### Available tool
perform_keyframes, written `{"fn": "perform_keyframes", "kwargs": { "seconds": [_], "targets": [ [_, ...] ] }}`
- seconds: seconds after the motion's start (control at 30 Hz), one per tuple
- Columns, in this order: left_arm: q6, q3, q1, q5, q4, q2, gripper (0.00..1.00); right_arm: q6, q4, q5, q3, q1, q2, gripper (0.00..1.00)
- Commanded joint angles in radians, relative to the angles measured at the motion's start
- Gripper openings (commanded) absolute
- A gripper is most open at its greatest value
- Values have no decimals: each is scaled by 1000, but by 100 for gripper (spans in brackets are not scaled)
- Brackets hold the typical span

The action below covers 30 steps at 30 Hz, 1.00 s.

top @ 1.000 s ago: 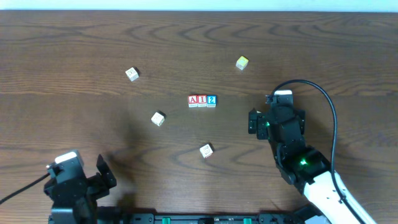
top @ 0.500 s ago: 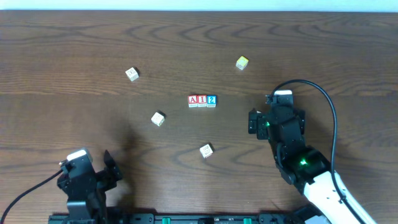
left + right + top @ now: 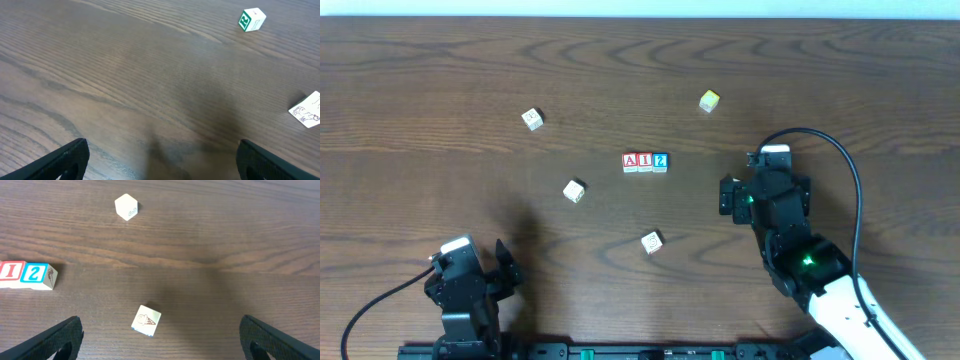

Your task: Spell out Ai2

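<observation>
1. The three letter cubes stand in a tight row near the middle of the dark wooden worktop — the red-and-white A cube on the left, the red-and-white I cube in the middle, the blue 2 cube on the right. Each touches its neighbour, so from overhead the row reads "AI2"
2. In the right wrist view the I cube and the 2 cube sit at the left edge, side by side and touching
3. The left claw is spread wide and grips nothing; its two dark fingertips show at the bottom corners of its own view, over bare wood. Overhead it sits at the near-left edge of the worktop, well apart from the row
4. The right claw is likewise spread wide and grips nothing. It hangs to the right of the row, near it but not touching
5. Five loose cubes lie apart from the row — a cream cube up and to the left, a yellow-green cube up and to the right, a pale cube down and to the left, a whitish cube below, and one mostly hidden under the right claw
6. The left wrist view shows a cube with a green letter at the far right
</observation>
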Motion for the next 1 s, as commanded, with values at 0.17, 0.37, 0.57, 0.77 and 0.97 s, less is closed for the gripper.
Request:
{"fn": "perform_keyframes", "kwargs": {
  "seconds": [0.17, 0.37, 0.57, 0.77, 0.97],
  "targets": [
    [14, -14, 2, 4, -61, -10, 95, -5, 2, 14, 4, -8, 0, 99],
    [14, -44, 2, 4, -85, -10, 95, -5, 2, 14, 4, -8, 0, 99],
    [14, -56, 2, 64, -98, -9, 95, -5, 2, 14, 4, -8, 0, 99],
    [14, -56, 2, 64, -98, -9, 95, -5, 1, 14, 4, -8, 0, 99],
    [14, -56, 2, 64, -98, -9, 95, -5, 1, 14, 4, -8, 0, 99]
  ]
}}
